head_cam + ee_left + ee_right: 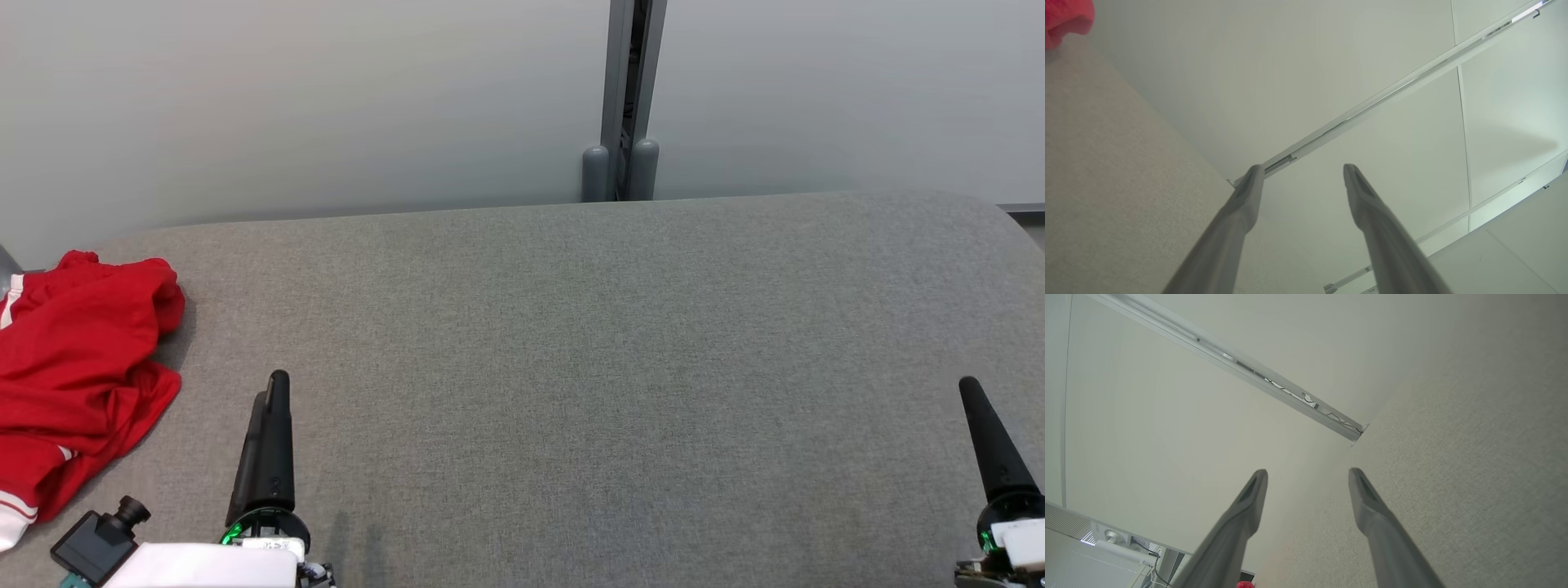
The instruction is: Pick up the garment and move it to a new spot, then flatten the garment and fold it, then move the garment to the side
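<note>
The crumpled red cloth garment (77,376) with white stripe trim lies heaped in soft folds, not flat, on the grey woven-fabric bench (571,327). In the head view it sits at nine o'clock, on the bench's left end, and the picture's edge cuts it. White bands show at its ten o'clock side and at its seven o'clock corner.

The head view gives the whole layout: the garment, the broad grey bench top, and at twelve o'clock the pale grey wall panels (326,98) with a dark grey upright post (624,98) between them. The left wrist view catches a blurred red corner of the garment at eleven o'clock, past the bench fabric. The right wrist view shows the bench fabric at three o'clock and a white device with cables (1114,539) at seven o'clock. A red speck on its bottom edge at six o'clock is too small to tell.

The left gripper (1302,171) has its two long dark fingers spread wide with nothing between them. In the head view it stands at seven o'clock, near the garment's four o'clock side but apart from it. The right gripper (1306,473) is spread just as wide and holds nothing. It stands at four o'clock in the head view, well apart from the garment.
</note>
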Robot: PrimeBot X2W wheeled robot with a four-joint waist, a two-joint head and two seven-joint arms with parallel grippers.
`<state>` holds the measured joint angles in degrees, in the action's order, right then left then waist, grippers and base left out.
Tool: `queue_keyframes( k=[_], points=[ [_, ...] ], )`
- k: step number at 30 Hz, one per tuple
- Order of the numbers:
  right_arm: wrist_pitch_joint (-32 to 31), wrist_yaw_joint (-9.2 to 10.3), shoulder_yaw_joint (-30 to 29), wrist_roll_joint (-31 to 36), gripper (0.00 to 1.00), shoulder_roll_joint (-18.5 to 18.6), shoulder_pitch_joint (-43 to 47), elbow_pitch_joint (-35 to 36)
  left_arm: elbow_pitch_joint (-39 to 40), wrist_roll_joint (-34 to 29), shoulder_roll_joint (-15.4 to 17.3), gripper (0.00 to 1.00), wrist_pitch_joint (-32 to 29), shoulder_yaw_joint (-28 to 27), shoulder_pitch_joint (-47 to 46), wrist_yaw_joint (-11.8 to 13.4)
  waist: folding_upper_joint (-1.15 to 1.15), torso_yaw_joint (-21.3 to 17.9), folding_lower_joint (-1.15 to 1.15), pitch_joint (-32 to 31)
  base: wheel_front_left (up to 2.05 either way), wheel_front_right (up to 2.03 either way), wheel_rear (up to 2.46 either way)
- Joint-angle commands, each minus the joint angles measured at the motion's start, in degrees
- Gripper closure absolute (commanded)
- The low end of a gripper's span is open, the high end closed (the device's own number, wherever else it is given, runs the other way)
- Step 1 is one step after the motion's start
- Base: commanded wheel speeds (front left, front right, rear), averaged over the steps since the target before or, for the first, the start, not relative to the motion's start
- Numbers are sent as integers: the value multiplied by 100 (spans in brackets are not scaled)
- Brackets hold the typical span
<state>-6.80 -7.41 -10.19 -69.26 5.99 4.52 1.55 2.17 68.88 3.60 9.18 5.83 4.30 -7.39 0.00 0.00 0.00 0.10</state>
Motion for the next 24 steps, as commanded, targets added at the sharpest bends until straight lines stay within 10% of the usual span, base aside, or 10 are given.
queue_keyframes(
  k=[1, 24],
  points=[
    [83, -8, 33, 217, 0, 101, -156, 127, 108, -232, 52, 0, 34, -31, -184, 25, 0, 0, 0, -1, 0, 0, 0],
    [637, -9, 739, 3423, 0, 324, -597, 431, 212, -3104, 439, 0, 152, 177, -654, 496, 0, 2, 0, -47, 0, 0, 0]
  ],
)
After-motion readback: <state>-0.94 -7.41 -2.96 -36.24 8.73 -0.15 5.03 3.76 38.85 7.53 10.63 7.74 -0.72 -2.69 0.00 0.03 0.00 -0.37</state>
